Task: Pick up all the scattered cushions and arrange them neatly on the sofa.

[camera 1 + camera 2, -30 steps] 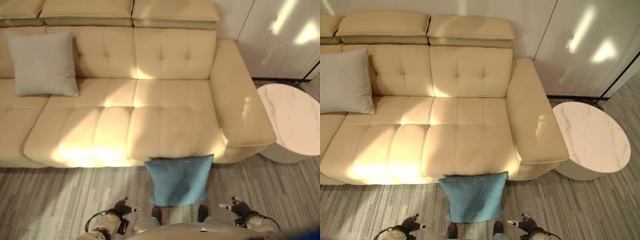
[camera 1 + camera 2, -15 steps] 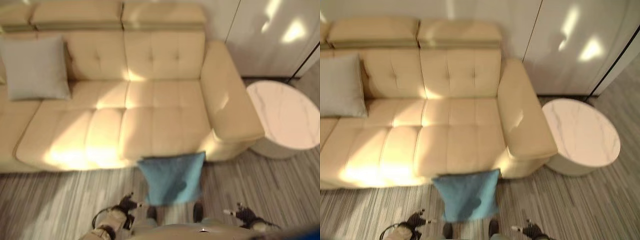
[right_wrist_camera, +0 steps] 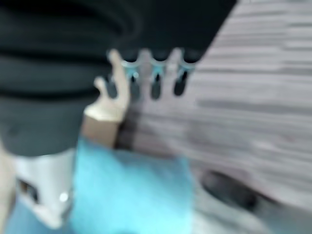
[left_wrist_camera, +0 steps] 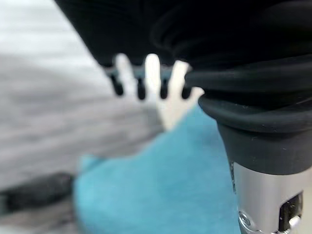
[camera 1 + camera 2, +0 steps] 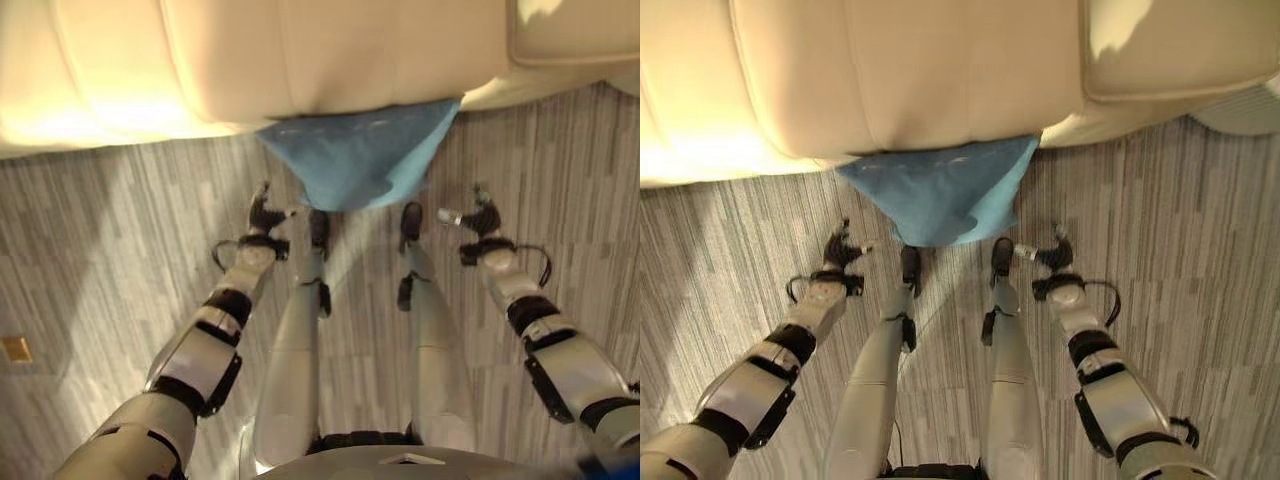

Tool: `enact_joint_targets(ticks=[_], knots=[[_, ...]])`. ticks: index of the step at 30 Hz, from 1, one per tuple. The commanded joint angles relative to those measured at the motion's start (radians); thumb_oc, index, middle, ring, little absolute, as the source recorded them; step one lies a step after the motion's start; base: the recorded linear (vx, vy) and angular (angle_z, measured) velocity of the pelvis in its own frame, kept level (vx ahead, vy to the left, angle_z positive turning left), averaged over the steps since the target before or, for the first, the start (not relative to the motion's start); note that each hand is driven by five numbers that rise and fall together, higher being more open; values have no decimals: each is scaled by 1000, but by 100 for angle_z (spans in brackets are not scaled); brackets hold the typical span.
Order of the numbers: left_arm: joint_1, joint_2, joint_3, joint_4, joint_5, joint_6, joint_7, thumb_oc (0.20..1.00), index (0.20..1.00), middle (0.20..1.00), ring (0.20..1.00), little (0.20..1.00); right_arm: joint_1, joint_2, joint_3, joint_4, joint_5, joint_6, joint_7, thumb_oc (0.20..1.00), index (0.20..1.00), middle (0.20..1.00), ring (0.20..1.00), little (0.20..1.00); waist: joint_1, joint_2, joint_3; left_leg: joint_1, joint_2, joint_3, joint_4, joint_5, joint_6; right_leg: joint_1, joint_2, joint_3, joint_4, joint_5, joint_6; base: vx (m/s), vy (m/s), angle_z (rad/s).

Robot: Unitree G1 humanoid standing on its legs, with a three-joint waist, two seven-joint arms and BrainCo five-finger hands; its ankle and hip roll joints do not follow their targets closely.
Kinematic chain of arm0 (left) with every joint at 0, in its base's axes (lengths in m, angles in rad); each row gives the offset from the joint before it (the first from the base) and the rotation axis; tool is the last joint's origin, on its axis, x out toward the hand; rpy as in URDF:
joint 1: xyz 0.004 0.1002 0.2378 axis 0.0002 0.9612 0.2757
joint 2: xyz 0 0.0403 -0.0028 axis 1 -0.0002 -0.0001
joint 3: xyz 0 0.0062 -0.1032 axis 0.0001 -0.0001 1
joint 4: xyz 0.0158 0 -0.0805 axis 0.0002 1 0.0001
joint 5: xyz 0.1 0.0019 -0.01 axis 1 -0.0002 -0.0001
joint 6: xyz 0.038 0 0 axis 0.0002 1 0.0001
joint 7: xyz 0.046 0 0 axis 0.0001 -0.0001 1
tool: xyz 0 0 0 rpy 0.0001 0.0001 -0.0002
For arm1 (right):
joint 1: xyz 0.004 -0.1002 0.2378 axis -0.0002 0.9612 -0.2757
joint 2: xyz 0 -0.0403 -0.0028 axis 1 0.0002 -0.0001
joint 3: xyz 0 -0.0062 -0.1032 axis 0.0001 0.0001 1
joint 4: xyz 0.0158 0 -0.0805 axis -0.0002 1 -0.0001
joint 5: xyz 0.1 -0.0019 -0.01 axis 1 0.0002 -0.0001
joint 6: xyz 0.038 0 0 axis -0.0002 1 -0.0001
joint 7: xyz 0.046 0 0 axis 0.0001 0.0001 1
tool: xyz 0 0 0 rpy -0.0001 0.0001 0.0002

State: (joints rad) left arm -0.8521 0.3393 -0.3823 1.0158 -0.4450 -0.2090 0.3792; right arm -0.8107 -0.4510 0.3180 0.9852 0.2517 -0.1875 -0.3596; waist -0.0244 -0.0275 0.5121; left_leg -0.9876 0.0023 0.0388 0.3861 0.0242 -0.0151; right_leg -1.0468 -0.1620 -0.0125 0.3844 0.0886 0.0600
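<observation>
A blue cushion lies on the striped floor, its far edge tucked against the front of the cream sofa. My left hand hangs low beside the cushion's left corner, fingers straight and empty, a short way from the cloth. My right hand is level with it off the cushion's right corner, also open and holding nothing. In the left wrist view the fingers point out over the blue cushion. The right wrist view has the fingers straight above the blue cushion.
The sofa's arm juts out at the upper right, with the edge of a round white side table behind it. A small brass plate sits in the floor at the far left. Grey striped flooring spreads to both sides.
The camera has tipped down towards the floor, so the sofa back and the grey cushion have left the picture. Both hands have lowered, one to each side of the blue cushion.
</observation>
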Motion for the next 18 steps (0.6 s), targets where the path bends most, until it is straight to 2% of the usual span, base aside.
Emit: enact_joint_targets(ticks=[1,5,6,8,12,18], knots=[[85,-14,40,13,-57,-39,54,1000,1000,1000,1000,1000,103,-17,5,-33,8,-35,-66,1000,1000,1000,1000,1000,-7,20,-131,-33,3,-86,-34,46,-73,-25,-18,24,68,-15,86,13,-50,-4],[18,4,47,-25,-87,-44,85,1000,1000,1000,1000,1000,32,-47,9,-62,-2,-40,-101,1000,1000,1000,1000,1000,-10,19,-129,-150,3,-91,40,28,-69,-140,-9,35,137,-31,84,22,-6,2],[0,3,53,-40,-95,-40,99,1000,1000,1000,1000,1000,9,-59,10,-79,-4,-39,-111,1000,1000,1000,1000,1000,-10,21,-131,-182,3,-94,75,-12,-69,-176,-7,36,181,-73,87,94,-32,1],[-26,11,62,-47,-114,-40,117,1000,1000,1000,1000,1000,-24,-74,8,-99,-8,-41,-123,1000,1000,1000,1000,1000,-12,15,-129,-246,4,-100,119,-23,-67,-241,-5,41,220,-81,87,49,-21,0],[-38,1,74,-58,-129,-25,158,1000,1000,1000,1000,1000,-51,-93,-5,-115,-9,-40,-136,1000,1000,1000,1000,1000,-11,9,-130,-318,1,-103,152,-25,-65,-314,-10,40,256,-88,88,7,-3,-3],[3,-6,83,-57,-147,-17,151,1000,1000,1000,1000,1000,-28,-100,-22,-127,-13,-40,-123,1000,1000,1000,1000,1000,-6,0,-154,-362,-2,-111,158,-18,-69,-358,-7,40,268,-88,88,11,-8,2]])
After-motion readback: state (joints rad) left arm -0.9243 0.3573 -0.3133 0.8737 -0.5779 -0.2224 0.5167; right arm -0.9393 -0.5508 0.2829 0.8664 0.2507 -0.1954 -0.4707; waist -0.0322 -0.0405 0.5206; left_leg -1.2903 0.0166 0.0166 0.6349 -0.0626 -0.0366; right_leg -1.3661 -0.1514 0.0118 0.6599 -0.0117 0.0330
